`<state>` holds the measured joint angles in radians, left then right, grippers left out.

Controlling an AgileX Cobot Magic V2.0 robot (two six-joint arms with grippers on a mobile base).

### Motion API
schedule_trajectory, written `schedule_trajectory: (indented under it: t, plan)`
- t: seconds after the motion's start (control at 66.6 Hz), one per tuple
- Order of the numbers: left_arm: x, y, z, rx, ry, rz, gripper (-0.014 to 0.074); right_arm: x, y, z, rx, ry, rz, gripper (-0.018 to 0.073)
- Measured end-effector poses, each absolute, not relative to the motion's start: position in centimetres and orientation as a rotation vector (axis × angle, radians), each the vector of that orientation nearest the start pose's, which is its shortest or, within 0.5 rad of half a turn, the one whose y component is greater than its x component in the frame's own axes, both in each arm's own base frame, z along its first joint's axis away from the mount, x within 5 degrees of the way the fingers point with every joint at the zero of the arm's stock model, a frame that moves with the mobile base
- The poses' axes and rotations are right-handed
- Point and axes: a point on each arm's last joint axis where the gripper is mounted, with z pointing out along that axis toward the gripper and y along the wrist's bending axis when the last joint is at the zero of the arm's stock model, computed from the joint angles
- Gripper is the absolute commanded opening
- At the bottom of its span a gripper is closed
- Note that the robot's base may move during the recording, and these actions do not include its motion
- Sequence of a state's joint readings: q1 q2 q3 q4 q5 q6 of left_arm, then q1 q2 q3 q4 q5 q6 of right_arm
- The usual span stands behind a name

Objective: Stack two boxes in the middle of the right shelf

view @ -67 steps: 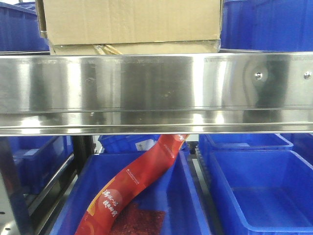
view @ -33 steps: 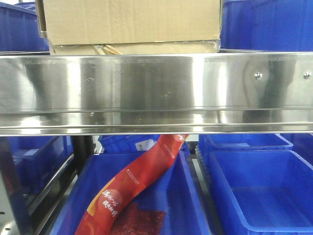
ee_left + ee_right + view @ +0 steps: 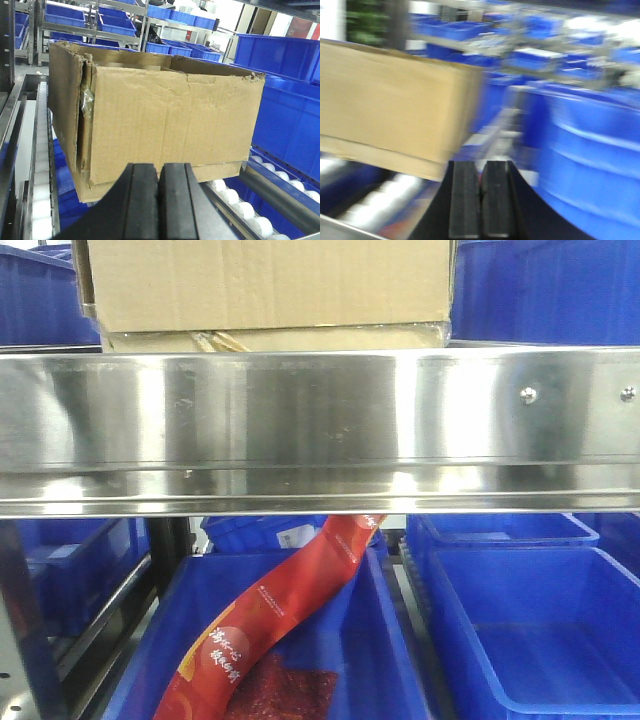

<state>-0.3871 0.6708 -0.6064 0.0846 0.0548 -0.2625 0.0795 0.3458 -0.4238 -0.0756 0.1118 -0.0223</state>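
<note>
Front view: a mirror-bright stainless-steel shelf lip (image 3: 320,425) carries the creased brown cardboard box (image 3: 265,285) stacked on a flatter brown cardboard box (image 3: 275,339), with blue plastic bins (image 3: 530,630) beneath that lip.

Left wrist view: the black left tool (image 3: 159,202) is closed, empty, before the torn box.

Right wrist view, blurred: the right tool (image 3: 481,200) is closed, empty.

steel shelf (image 3: 320,420), flatter box (image 3: 275,339) on it, taller box (image 3: 265,280) atop

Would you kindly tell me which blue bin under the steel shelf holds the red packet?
The left bin, holding the long red packet; the right bin looks empty.
</note>
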Motion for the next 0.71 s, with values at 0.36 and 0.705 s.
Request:
schedule_trajectory:
  t: [0.36, 0.705]
  plan:
    - [13.3, -5.4, 35.4, 0.165, 1.611, -0.434, -0.0111, 5.9, -0.2, 22.1, 0.028, 1.535, -0.031, -0.0169]
    - [13.3, -5.4, 35.4, 0.165, 1.609, -0.434, -0.0111, 5.6, -0.2, 21.5, 0.030, 1.466, -0.033, -0.0169]
